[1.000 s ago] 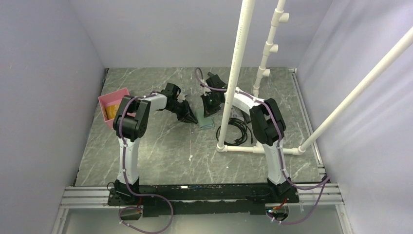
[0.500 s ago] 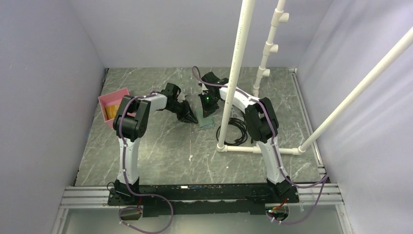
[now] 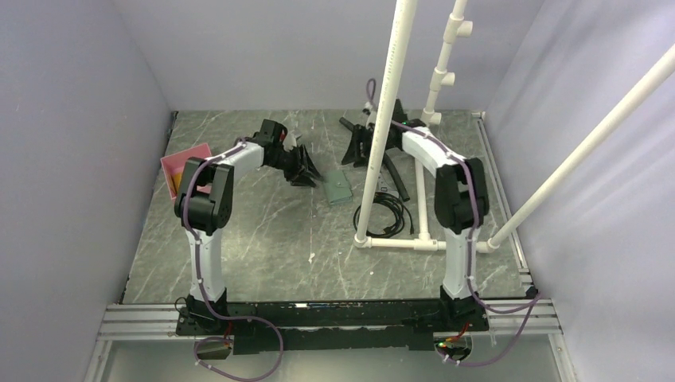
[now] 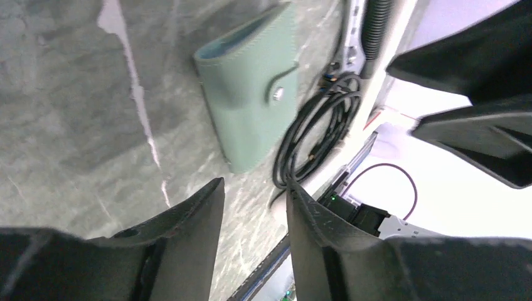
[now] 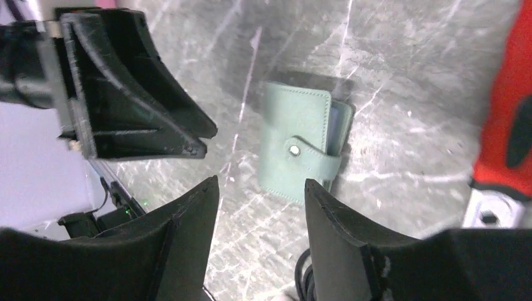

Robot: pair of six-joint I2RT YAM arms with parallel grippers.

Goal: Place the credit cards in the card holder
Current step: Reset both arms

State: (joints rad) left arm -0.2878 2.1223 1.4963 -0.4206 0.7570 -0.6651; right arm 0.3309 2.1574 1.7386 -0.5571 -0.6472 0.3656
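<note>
The card holder (image 3: 337, 189) is a muted-green wallet lying flat on the marble table, its tab snapped shut (image 4: 251, 106) (image 5: 300, 147). A pale blue edge shows at one side. My left gripper (image 3: 307, 170) hangs just left of it, open, with nothing between the fingers (image 4: 254, 185). Behind it to the right, next to the white pipe, my right gripper (image 3: 357, 148) is also open and empty (image 5: 262, 182). The credit cards are hidden; my left arm covers most of the pink tray (image 3: 173, 165).
A white pipe frame (image 3: 385, 119) stands right of the card holder, with a coiled black cable (image 3: 384, 215) at its foot. A red object (image 5: 509, 119) lies at the right edge of the right wrist view. Pale lavender walls enclose the table.
Both grippers have opened. The right arm has swung back and to the right, away from the card holder. The left gripper has drawn back a little, and the holder lies flat, free of both.
</note>
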